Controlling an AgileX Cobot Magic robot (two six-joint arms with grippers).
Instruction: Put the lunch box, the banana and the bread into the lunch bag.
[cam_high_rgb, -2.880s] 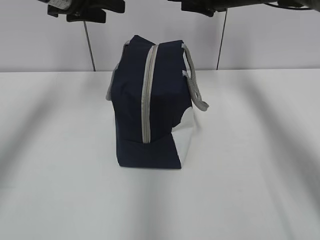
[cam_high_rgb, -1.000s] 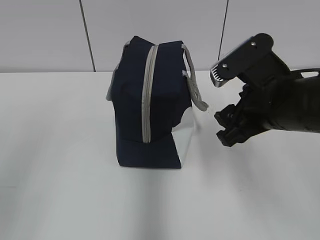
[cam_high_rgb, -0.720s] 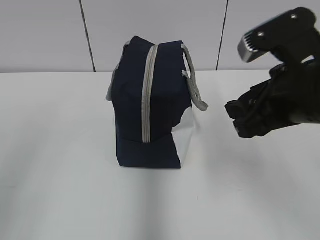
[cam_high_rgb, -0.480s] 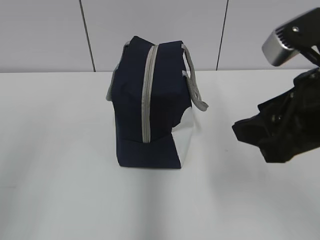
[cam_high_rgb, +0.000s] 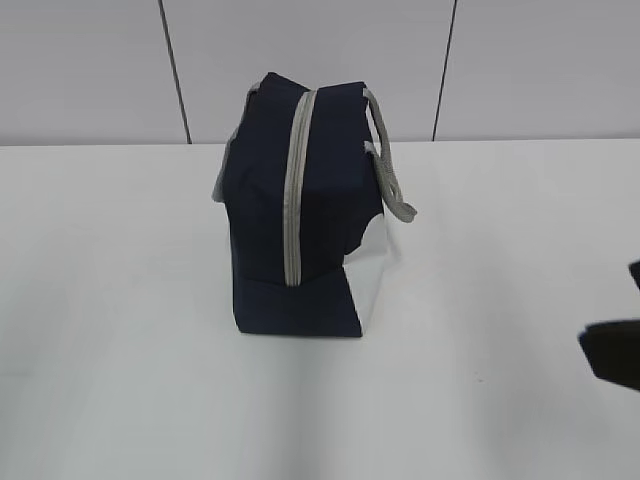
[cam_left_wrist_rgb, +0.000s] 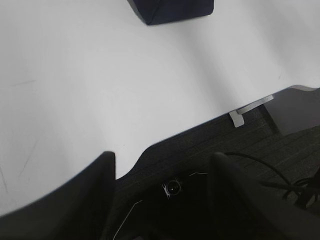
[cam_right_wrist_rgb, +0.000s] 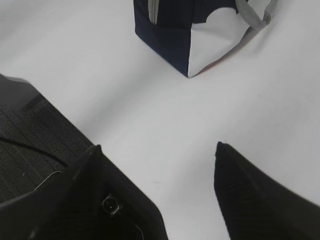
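The lunch bag (cam_high_rgb: 300, 200) stands upright in the middle of the white table, navy with its grey zipper (cam_high_rgb: 294, 190) closed and facing the exterior camera. A grey strap handle (cam_high_rgb: 390, 170) hangs on its right, above the white side panel (cam_high_rgb: 372, 270). My right gripper (cam_right_wrist_rgb: 157, 150) is open and empty over bare table, well short of the lunch bag (cam_right_wrist_rgb: 170, 30). My left gripper (cam_left_wrist_rgb: 162, 160) is open and empty too, near the table edge, with a corner of the lunch bag (cam_left_wrist_rgb: 170, 7) far off. The lunch box, banana and bread are out of view.
Only a dark piece of the right arm (cam_high_rgb: 612, 355) shows at the exterior view's right edge. A grey panelled wall (cam_high_rgb: 100, 70) stands behind the table. The left wrist view shows the table edge with a metal bracket (cam_left_wrist_rgb: 250, 107) and dark floor beyond.
The right arm, which was beside the bag's handle a second ago, has pulled away to the right and down until almost out of the exterior view. The bag has not moved.
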